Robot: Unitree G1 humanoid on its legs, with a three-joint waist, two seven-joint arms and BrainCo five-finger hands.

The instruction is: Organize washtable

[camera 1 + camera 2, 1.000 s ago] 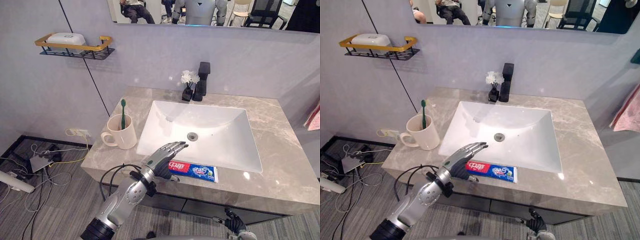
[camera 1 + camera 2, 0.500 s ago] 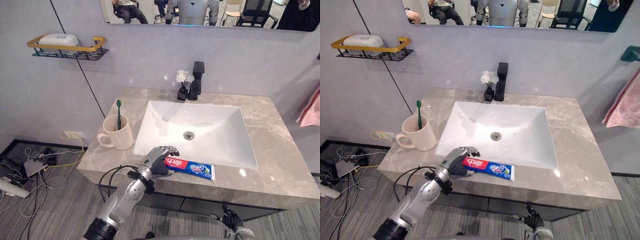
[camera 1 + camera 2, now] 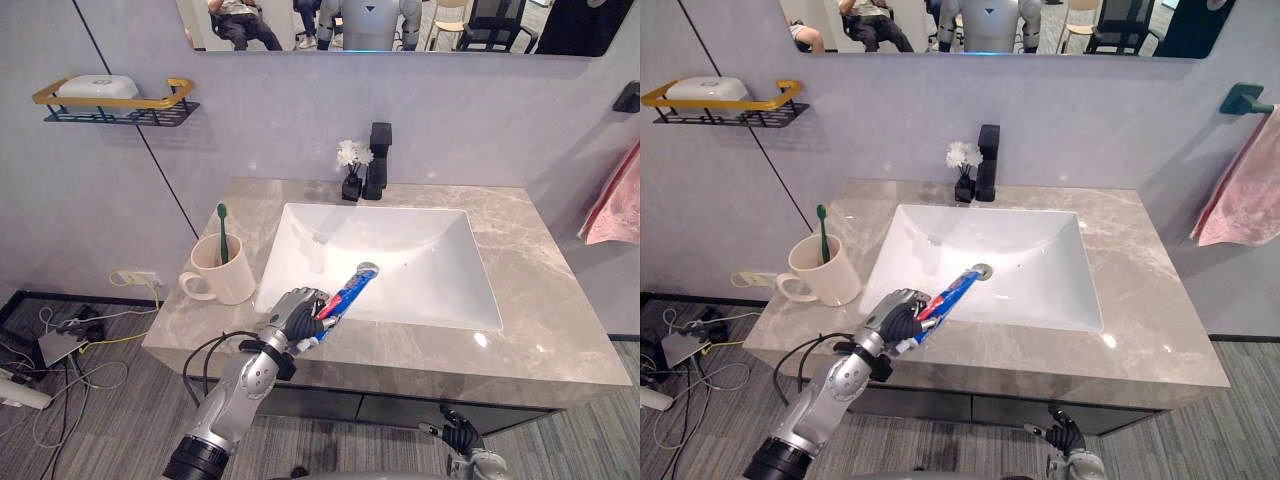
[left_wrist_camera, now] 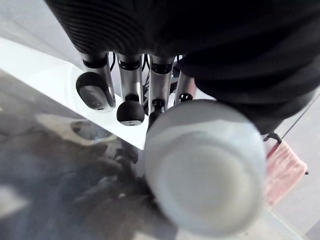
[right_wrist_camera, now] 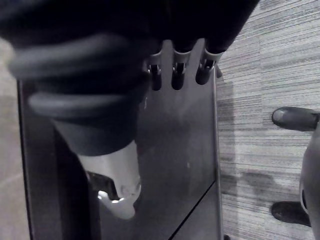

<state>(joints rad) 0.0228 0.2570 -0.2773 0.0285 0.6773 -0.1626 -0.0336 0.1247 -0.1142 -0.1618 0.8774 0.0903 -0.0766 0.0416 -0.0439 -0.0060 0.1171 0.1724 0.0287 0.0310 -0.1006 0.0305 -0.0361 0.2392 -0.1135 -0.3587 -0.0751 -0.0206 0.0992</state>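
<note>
Wall shelf (image 3: 115, 103), upper left: one white soap (image 3: 95, 87) lying in it. Counter (image 3: 560, 320), left end: cream mug (image 3: 222, 272) standing upright, handle turned away from the basin, a green toothbrush (image 3: 222, 230) upright inside, head up. Just right of the mug, at the counter's front edge, the left hand (image 3: 297, 315) is closed around a red-and-blue tube (image 3: 345, 292), with the fingers (image 4: 131, 102) curled over the red end. The tube slants up and away from the hand across the front rim of the basin (image 3: 430, 240), and its far end lines up with the drain (image 3: 367, 268) as seen from the head (whether that end touches the basin cannot be told). The rest of the basin is bare white. Behind the basin, against the wall: a small dark vase (image 3: 351, 170) with white flowers, touching or just beside the black tap (image 3: 379, 160) on its right. The right hand (image 3: 460, 438) shows low at the front, below the counter's edge and well apart from everything on the counter; it is open. Far right, on the wall: a pink towel (image 3: 615, 195) hanging from a hook.
</note>
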